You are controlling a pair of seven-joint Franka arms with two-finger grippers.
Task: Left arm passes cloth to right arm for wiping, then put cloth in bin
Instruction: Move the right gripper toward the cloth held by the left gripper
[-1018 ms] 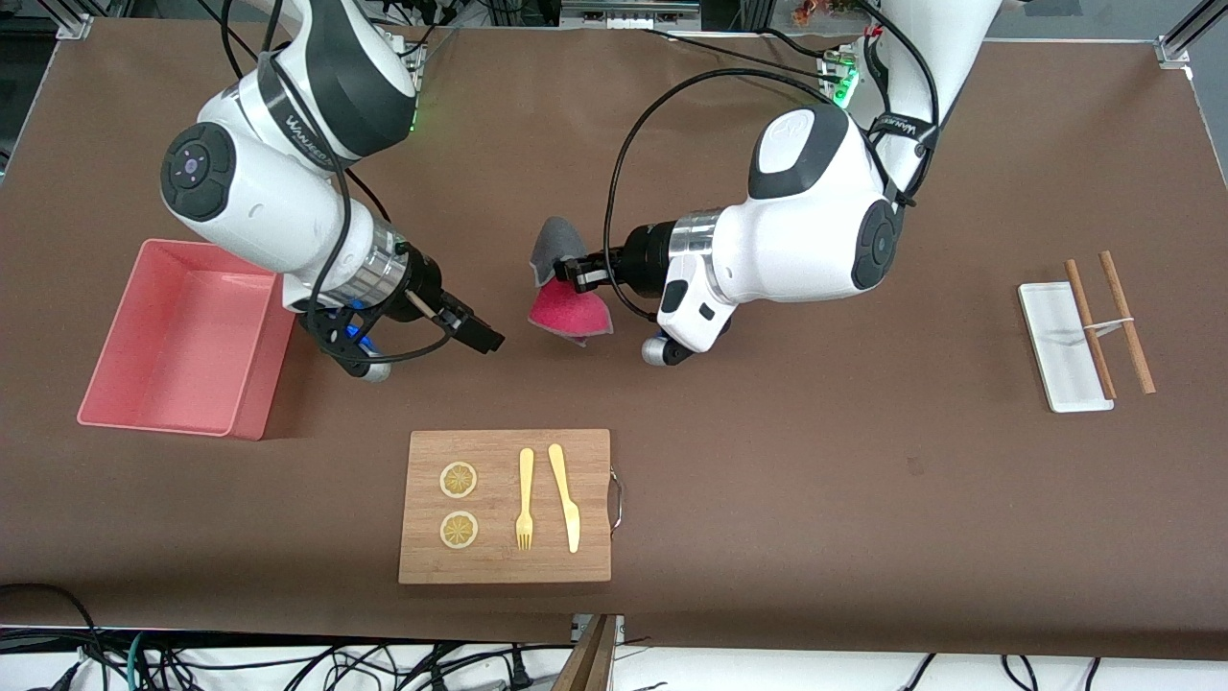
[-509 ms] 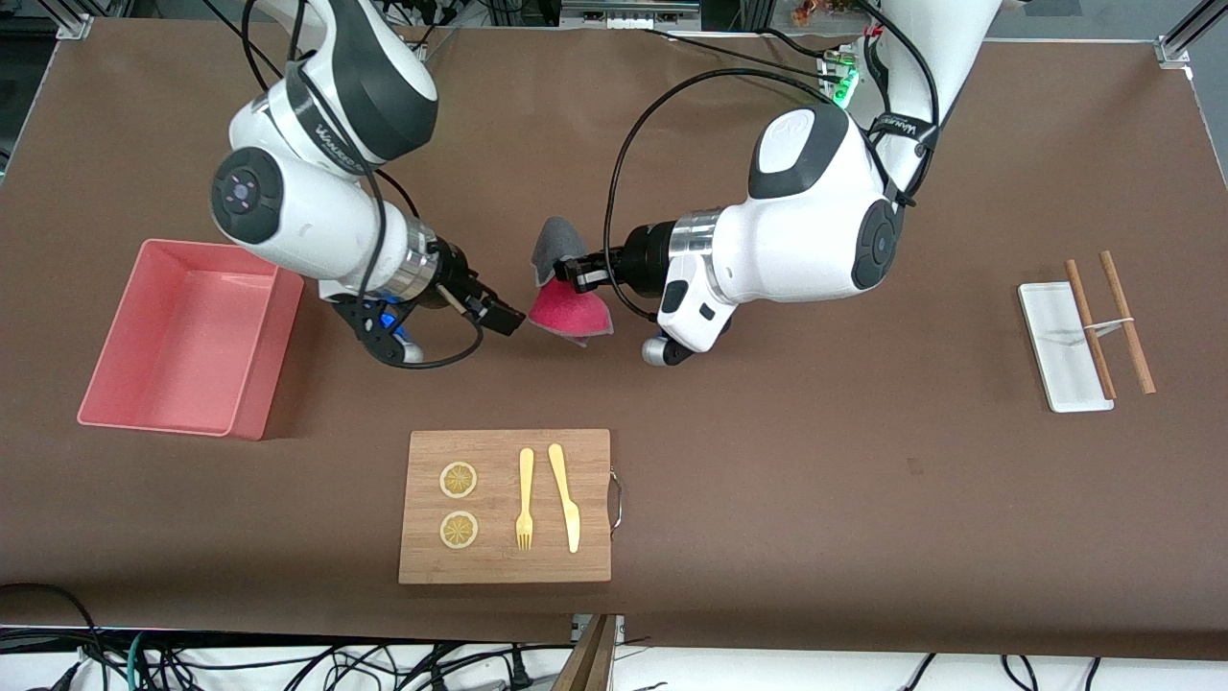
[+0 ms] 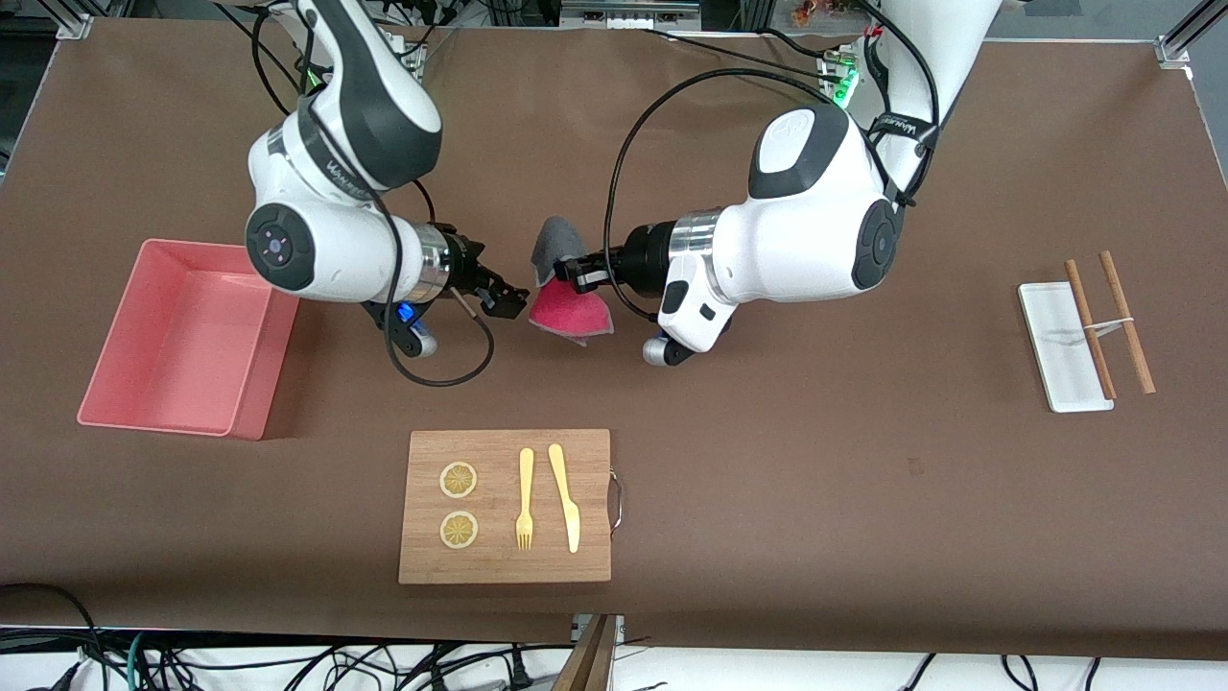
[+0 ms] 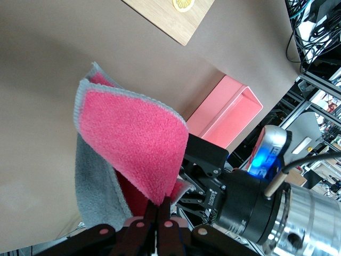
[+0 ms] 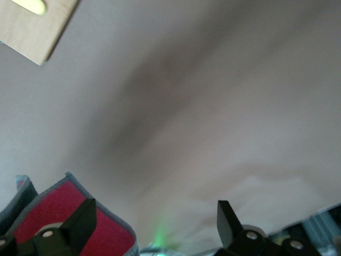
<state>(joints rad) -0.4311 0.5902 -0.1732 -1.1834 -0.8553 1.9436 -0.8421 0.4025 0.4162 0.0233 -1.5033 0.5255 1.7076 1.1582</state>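
My left gripper (image 3: pixel 568 274) is shut on the cloth (image 3: pixel 568 310) and holds it in the air over the middle of the table. The cloth hangs with its crimson-pink face toward the front camera and its grey face (image 3: pixel 554 242) folded up above. In the left wrist view the cloth (image 4: pixel 133 138) is pinched between the shut fingers (image 4: pixel 158 226). My right gripper (image 3: pixel 507 299) is open, right beside the cloth's edge. In the right wrist view one finger (image 5: pixel 80 221) lies over the cloth (image 5: pixel 56 205). The pink bin (image 3: pixel 153 408) stands at the right arm's end of the table.
A wooden board (image 3: pixel 595 566) with two lemon slices (image 3: pixel 459 480), a fork (image 3: pixel 525 499) and a knife (image 3: pixel 564 497) lies nearer the front camera. A white tray (image 3: pixel 1055 355) with two brown sticks (image 3: pixel 1127 321) lies at the left arm's end.
The right arm has swung from beside the bin toward the cloth and its gripper now reaches the cloth's edge. The left arm and the cloth have not moved.
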